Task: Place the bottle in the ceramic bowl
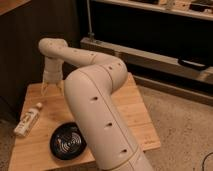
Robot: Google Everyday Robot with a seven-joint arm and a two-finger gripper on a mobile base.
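Dark shelving (150,30) is seen across the back of the room, with a pale metal ledge (155,59) running along its foot and a speckled floor (175,125) to the right. A dark wood panel (25,45) stands behind on the left. In front of these a light wooden tabletop (132,107) is shown.

A thick white robot arm (100,115), dotted with small dark holes, rises from the near edge, bends at a rounded elbow and reaches toward the far left corner. It covers much of the middle of the tabletop. The pincer (52,90) is hung from the arm's end, pointed downward over the far left corner. Its two fingers are seen spread apart, and nothing is held between them.

The white plastic bottle (27,120) is laid on its side close to the left edge, about midway along it. Its white cap is turned toward the far edge, and a pale label is wrapped around its body. It is set apart from the pincer, which is nearer the far edge.

The black ceramic bowl (67,142) is placed upright near the near edge, left of the middle, with faint pale rings seen inside. Its right side is partly hidden by the arm. Nothing is seen in the visible part of the bowl. The bottle is to its left, not touching it.
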